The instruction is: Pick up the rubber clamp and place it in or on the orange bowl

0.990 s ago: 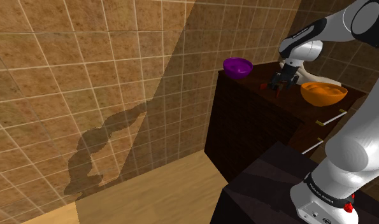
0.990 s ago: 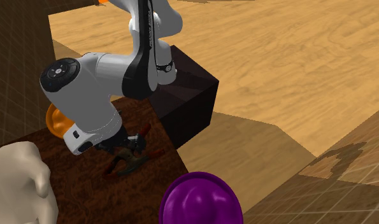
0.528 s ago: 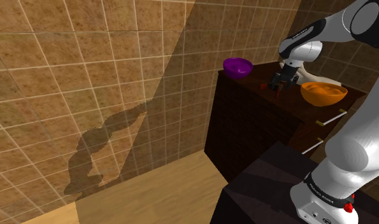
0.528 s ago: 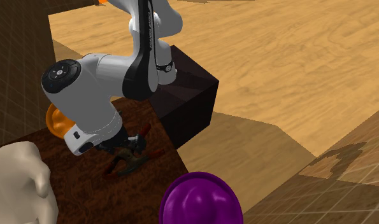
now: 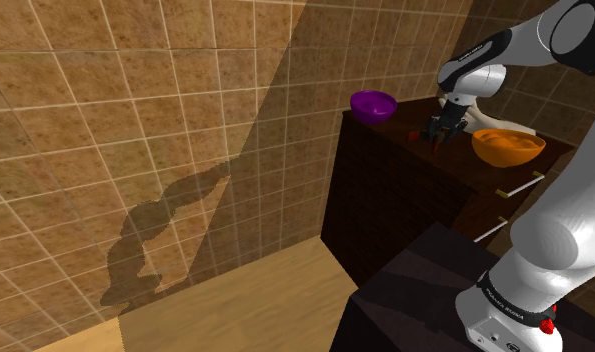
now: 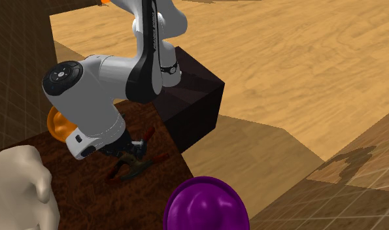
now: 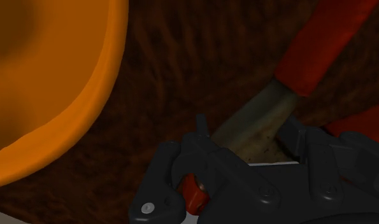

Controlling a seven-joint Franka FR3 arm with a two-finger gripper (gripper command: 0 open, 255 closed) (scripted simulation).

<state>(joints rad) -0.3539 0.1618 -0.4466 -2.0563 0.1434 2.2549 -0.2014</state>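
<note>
dark cabinet top (image 6: 95, 196); arm (image 6: 88, 91) partly hides clamp (image 6: 131, 164)

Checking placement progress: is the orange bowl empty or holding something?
Empty, as far as visible: the orange bowl shows plain orange inside, and the clamp is outside it, at the dark wooden top.

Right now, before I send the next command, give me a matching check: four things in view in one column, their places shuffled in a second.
Things:
1. orange bowl
2. purple bowl
3. clamp
4. pale lumpy object

Places:
A. left end of the cabinet top in the shoulder view
B. directly under the gripper
C. lower left corner of the second exterior view
D. just right of the gripper in the shoulder view

Pairs: 1-D, 2-A, 3-B, 4-C
</note>
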